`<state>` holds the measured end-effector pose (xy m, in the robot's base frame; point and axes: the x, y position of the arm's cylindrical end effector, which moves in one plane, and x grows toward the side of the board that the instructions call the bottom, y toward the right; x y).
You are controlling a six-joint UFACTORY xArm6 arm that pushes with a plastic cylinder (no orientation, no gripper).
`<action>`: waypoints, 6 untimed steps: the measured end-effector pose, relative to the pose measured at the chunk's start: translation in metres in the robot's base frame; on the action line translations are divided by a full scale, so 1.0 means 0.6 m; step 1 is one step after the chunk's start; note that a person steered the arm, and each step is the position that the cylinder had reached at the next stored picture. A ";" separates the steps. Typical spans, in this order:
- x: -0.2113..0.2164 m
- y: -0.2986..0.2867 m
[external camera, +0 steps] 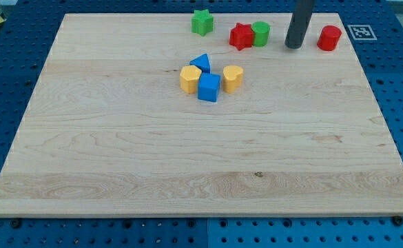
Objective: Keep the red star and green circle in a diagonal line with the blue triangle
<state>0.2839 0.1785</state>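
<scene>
My tip (294,45) rests near the board's (118,172) top edge, right of the touching red star (241,36) and green circle (260,33); blue triangle (200,63) sits below-left; no jaws, just a rod.

Pale wooden board (187,158), blue perforated table (8,69), fiducial marker (362,32)

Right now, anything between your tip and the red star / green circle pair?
Nothing visible. My tip sits just to the view's right of the green circle, bare board between them. The red star touches the circle's far side.
</scene>
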 end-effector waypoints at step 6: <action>-0.015 -0.183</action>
